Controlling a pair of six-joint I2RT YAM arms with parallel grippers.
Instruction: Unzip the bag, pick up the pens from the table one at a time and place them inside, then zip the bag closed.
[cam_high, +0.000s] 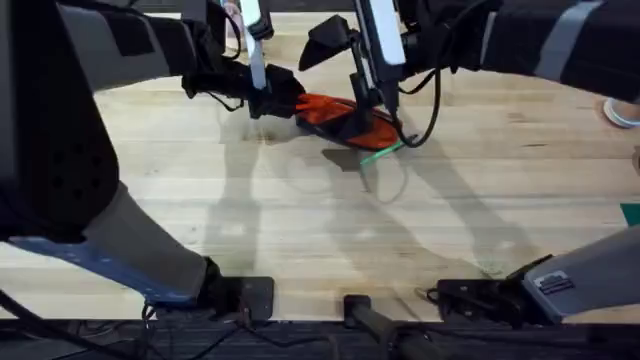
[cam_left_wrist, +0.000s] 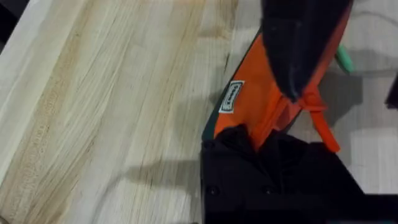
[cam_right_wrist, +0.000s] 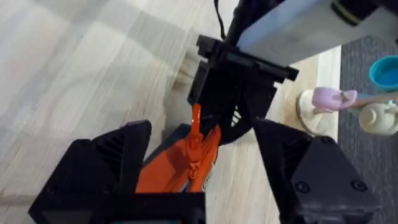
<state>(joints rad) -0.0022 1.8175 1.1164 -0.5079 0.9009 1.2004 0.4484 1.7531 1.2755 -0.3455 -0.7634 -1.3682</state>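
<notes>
My left gripper (cam_high: 262, 98) clamps 1 end of the bag (cam_high: 335, 115) on the table (cam_high: 300, 220), anchoring it so the zipper can run. My right gripper (cam_high: 390, 112) spreads wide over the bag; 1 pen (cam_high: 381, 153) lies beside it.

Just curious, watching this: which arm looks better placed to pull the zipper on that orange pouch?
Probably the right. Its end effector straddles the bag's orange zipper pull, while the left end effector is clamped on the bag's end, steadying it.
</notes>
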